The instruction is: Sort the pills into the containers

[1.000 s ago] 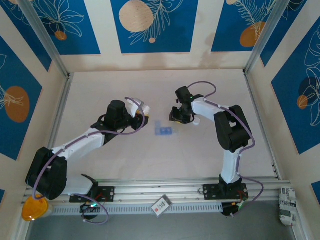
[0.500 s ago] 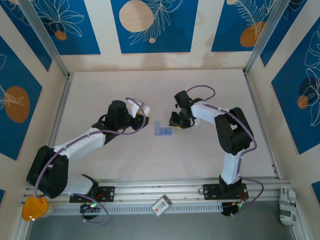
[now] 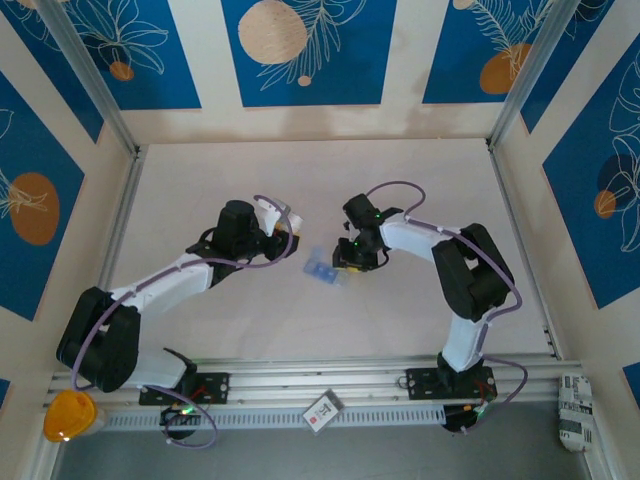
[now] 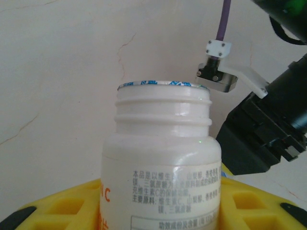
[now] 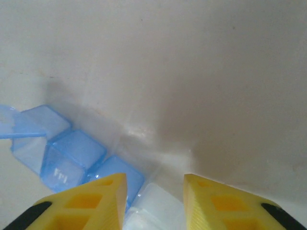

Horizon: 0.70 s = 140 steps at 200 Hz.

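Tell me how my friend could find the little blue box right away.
Look at the pale table, between the left arm and the right arm. Right by the right arm's yellow fingers lies the pill box: a tiny see-through blue strip of square cups. The bottle in the left fingers is round and white, not blue.

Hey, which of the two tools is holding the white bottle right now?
The left tool: it is clamped around the white bottle. The right tool has no bottle; it is down on the table, partly open at the end of the blue pill box.
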Each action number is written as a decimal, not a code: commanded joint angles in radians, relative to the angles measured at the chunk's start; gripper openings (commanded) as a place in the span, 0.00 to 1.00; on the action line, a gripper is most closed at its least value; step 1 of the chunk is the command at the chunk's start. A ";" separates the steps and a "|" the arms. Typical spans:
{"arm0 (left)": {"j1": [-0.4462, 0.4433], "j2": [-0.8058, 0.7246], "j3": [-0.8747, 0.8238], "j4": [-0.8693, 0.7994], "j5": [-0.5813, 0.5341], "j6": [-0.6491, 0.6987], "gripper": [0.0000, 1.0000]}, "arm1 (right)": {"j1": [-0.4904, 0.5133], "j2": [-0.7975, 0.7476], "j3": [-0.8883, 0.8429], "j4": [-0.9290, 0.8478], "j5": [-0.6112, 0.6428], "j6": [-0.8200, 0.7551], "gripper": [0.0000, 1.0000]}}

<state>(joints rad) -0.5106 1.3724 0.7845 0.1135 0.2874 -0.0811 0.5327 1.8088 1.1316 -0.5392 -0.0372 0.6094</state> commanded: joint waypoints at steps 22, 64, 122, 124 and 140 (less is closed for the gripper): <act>0.005 0.000 0.041 -0.032 0.031 -0.022 0.00 | -0.028 -0.135 -0.055 0.027 0.020 0.033 0.59; 0.001 -0.014 0.038 -0.138 0.025 -0.014 0.00 | -0.030 -0.207 -0.087 0.039 0.026 -0.080 0.72; -0.028 0.002 0.035 -0.277 0.024 0.008 0.00 | 0.013 -0.178 -0.085 0.020 0.045 -0.142 0.74; -0.030 0.005 0.036 -0.279 0.024 0.008 0.00 | 0.014 -0.175 -0.087 0.022 0.045 -0.143 0.74; -0.041 0.023 0.042 -0.300 0.024 0.005 0.00 | 0.018 -0.157 -0.091 0.026 0.049 -0.143 0.74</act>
<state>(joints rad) -0.5339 1.3731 0.7959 -0.1200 0.2913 -0.0948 0.5396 1.6215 1.0634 -0.5083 0.0002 0.4973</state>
